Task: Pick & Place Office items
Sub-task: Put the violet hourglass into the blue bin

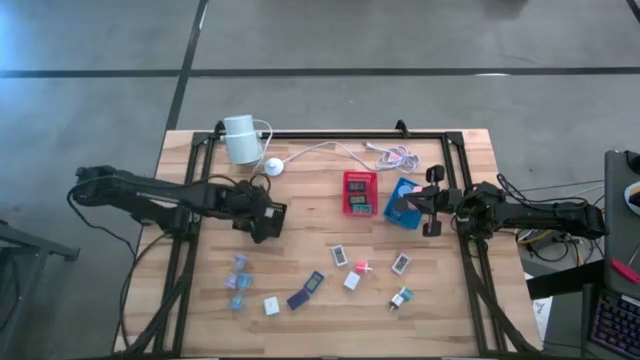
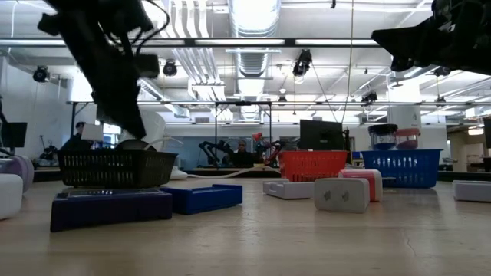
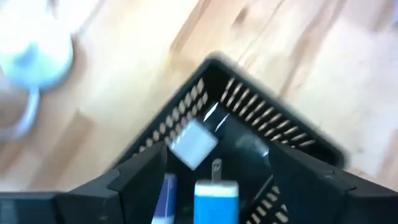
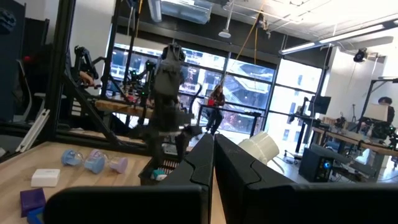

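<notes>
Between the open left fingers (image 3: 214, 180), a white item (image 3: 193, 143) drops into the black tray (image 3: 273, 121); next, another pickup. Right fingers (image 4: 213, 163) closed, empty.

The left gripper (image 1: 262, 222) hides most of the black tray (image 1: 272, 212) under it. In the left wrist view, the small white piece (image 3: 193, 142) is blurry at the centre.
</notes>
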